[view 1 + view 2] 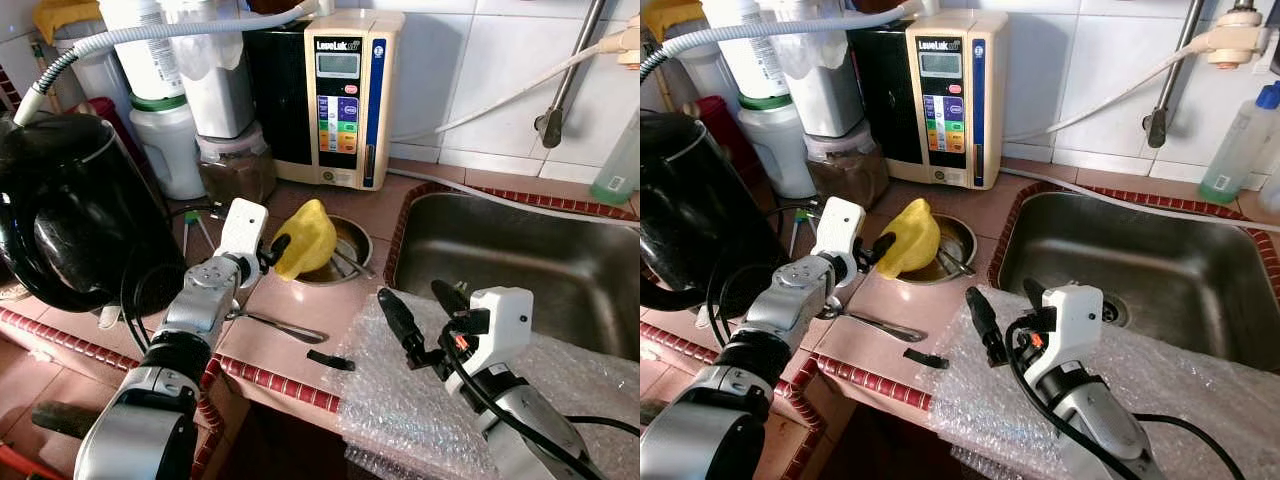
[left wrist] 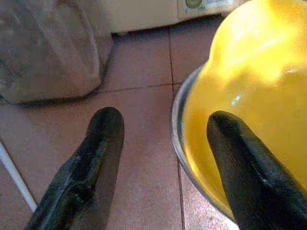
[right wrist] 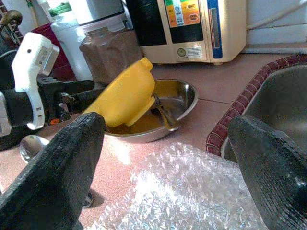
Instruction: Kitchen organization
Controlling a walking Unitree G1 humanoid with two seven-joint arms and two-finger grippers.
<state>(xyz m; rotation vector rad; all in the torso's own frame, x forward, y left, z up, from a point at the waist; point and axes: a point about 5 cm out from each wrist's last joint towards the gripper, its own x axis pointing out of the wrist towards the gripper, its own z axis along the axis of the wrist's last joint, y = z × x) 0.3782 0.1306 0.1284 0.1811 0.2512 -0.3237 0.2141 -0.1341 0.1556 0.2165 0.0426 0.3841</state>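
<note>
On the tiled counter point(image 1: 300, 300) a yellow bowl point(image 1: 307, 238) leans tilted in a shallow steel dish point(image 1: 350, 243), its rim raised toward the left gripper point(image 1: 277, 250). That gripper stands at the bowl's near edge with its fingers spread: in the left wrist view one finger point(image 2: 254, 172) lies against the yellow wall over the dish rim, while the other point(image 2: 91, 163) hangs over bare tile beside the dish, so the bowl is met but not clamped. A metal utensil point(image 3: 163, 111) rests in the dish under the bowl. A spoon point(image 1: 285, 327) lies on the counter just below the left arm, and a small black piece point(image 1: 330, 360) sits near the counter's front edge. The right gripper point(image 1: 420, 310) hovers open over a sheet of bubble wrap point(image 1: 400, 400) at the near corner of the steel sink point(image 1: 520, 260), holding nothing, well apart from the bowl. Behind the dish stand a beige water ionizer point(image 1: 345, 95), a lidded jar of brown powder point(image 1: 235, 165), and a black kettle point(image 1: 70, 205) at far left.
</note>
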